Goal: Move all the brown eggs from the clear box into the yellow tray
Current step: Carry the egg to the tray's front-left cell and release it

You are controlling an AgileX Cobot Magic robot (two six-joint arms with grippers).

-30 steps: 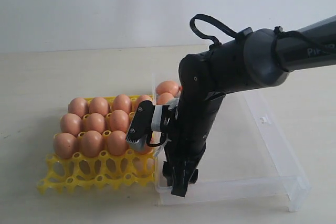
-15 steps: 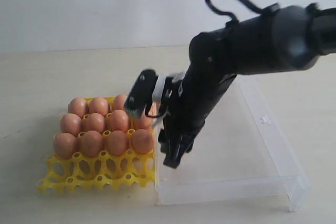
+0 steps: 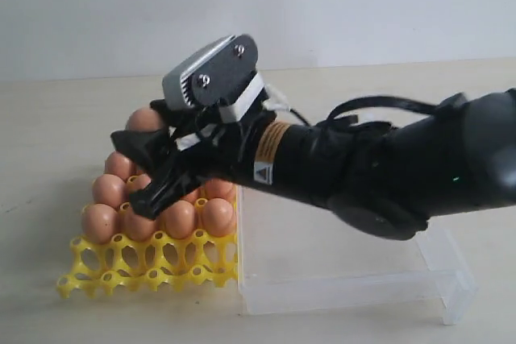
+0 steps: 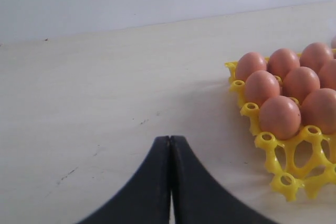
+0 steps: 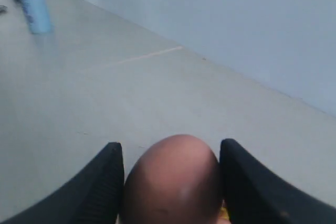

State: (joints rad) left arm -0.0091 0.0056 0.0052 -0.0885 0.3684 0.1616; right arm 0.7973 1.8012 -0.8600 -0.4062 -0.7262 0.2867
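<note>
Carrying step: the right jaws are clamped on an egg (image 5: pixel 172 182), up over the tray (image 3: pixel 97 279) at the frame's left; the left jaws are together; next, I think, lower it softly into an empty cup.

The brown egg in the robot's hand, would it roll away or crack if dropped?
Probably both. The egg is smooth and rounded, so it would likely roll unless it settles in a cup of the yellow tray. Pinched between just two dark fingers of the hand, it might slip, and eggshell tends to crack.
</note>
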